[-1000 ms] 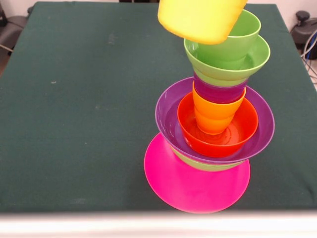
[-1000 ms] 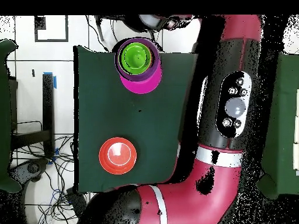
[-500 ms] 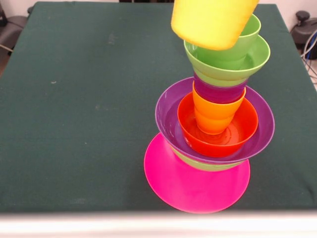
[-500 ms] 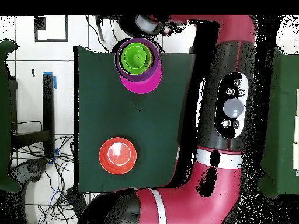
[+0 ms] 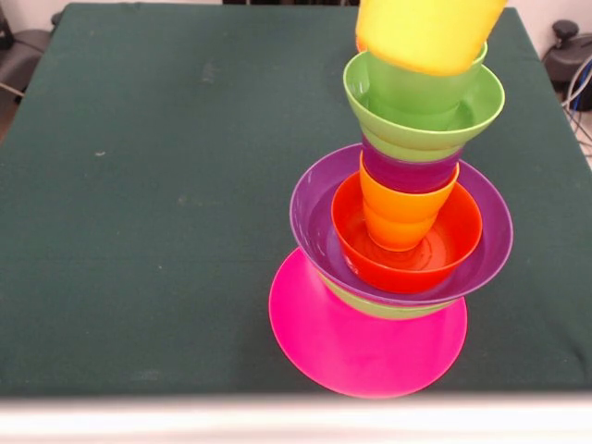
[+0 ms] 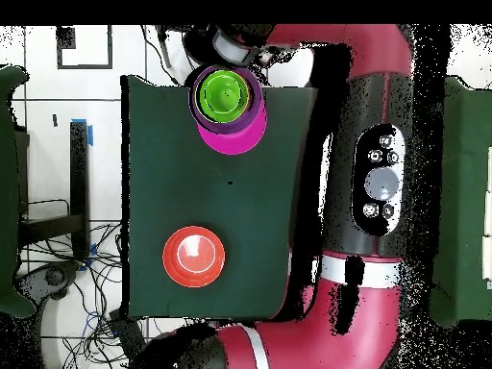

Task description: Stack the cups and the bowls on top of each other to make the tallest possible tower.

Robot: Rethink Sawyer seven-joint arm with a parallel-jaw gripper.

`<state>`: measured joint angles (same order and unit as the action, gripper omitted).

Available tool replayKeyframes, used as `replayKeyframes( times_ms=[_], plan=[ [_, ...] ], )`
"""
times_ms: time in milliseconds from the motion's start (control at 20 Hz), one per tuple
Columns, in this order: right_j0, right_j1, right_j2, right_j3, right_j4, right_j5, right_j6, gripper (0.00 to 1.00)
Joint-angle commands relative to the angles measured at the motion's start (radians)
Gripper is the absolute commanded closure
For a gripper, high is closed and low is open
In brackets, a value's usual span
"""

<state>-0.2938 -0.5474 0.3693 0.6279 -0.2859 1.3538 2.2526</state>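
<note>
One yellow cup (image 5: 430,32) has shifted right, now above the tower's (image 5: 398,231) green cup (image 5: 421,88) (pincer state unclear).

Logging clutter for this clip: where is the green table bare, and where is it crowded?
Bare cloth covers most of the green table: everything beside the multicoloured plastic tower on its wide pink plate. Overhead, open cloth separates the tower from a lone orange-red plastic bowl. Only the tower's corner is crowded, with the yellow plastic cup above it.

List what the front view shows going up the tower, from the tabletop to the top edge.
Pink plate → light green bowl → purple bowl → orange-red bowl → orange cup → purple cup → light green bowl → light green cup → yellow cup.
</note>
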Motion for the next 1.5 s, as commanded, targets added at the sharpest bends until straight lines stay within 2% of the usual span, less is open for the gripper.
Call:
replayKeyframes(
  times_ms=[50,350,750,1350,1500],
  plan=[
    [0.01,-0.036,-0.015,0.196,0.0,-0.069,-0.082,1.0],
    [0.005,-0.052,-0.015,0.226,0.004,-0.079,-0.087,1.0],
    [-0.006,-0.087,-0.021,0.339,0.003,-0.177,-0.067,1.0],
    [-0.012,-0.101,-0.024,0.412,-0.004,-0.237,-0.063,1.0],
    [-0.009,-0.099,-0.03,0.405,-0.015,-0.217,-0.069,1.0]
  ],
)
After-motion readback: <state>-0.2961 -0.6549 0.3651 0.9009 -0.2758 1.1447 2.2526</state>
